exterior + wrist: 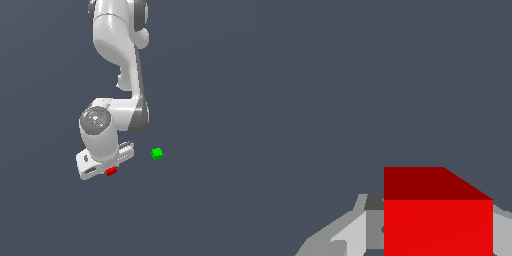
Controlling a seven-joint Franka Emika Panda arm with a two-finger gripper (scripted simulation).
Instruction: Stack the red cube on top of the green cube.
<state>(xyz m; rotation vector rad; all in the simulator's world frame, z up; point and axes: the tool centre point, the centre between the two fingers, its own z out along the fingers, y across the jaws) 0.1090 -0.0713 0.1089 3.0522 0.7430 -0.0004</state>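
The red cube (111,171) shows just under the edge of my gripper's (106,166) hand in the exterior view. In the wrist view the red cube (438,220) fills the space between the two grey fingers (373,227), which lie against its sides. The gripper (438,240) is shut on it. The green cube (157,153) sits alone on the dark floor, off to the exterior view's right of the gripper and a little farther back. It is out of the wrist view. I cannot tell whether the red cube is off the floor.
The white arm (122,55) reaches down from the top of the exterior view and covers most of the gripper. The plain dark grey floor (200,210) holds nothing else.
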